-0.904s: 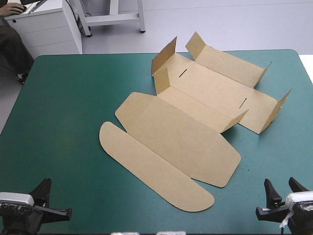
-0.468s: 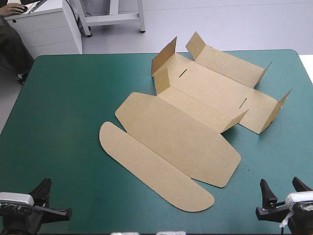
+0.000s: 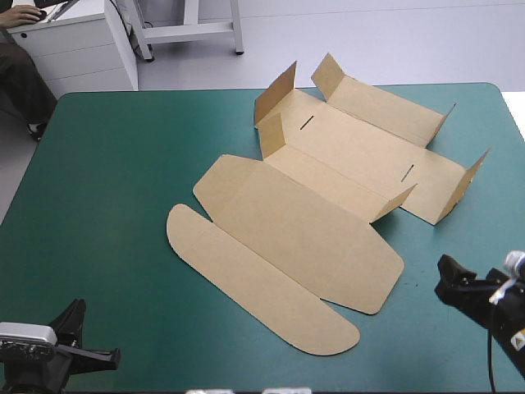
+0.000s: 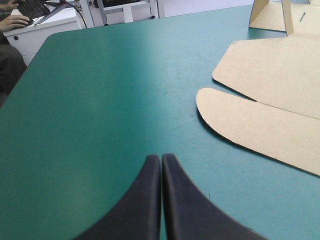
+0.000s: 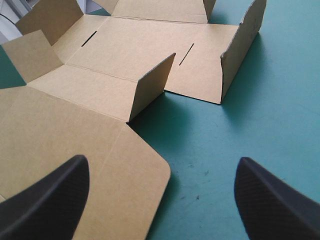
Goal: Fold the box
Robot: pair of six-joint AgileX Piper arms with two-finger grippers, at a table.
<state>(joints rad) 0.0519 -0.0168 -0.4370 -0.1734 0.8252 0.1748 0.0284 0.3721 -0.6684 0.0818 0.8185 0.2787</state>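
Observation:
The brown box (image 3: 303,222) lies as a flat cut sheet in the middle of the table, its long rounded flap (image 3: 254,283) toward the near side. Short flaps stand raised at its far end (image 3: 275,94) and its right end (image 3: 463,185). My right gripper (image 3: 451,275) hovers open just off the sheet's near right corner. In the right wrist view its gripper (image 5: 161,162) straddles a rounded corner of the box (image 5: 75,130), and a raised flap (image 5: 150,85) stands ahead. My left gripper (image 3: 90,345) rests shut at the near left corner. From the left wrist, the gripper (image 4: 161,160) has the rounded flap (image 4: 250,125) off to its right.
The teal-green cover (image 3: 115,180) stretches wide to the left of the box. The table's right edge (image 3: 518,131) runs close beside the right arm, and the near edge lies just behind both grippers.
The right gripper first spread its fingers wider, then moved forward from the near edge toward the box's near right corner. The left arm and the box have not moved.

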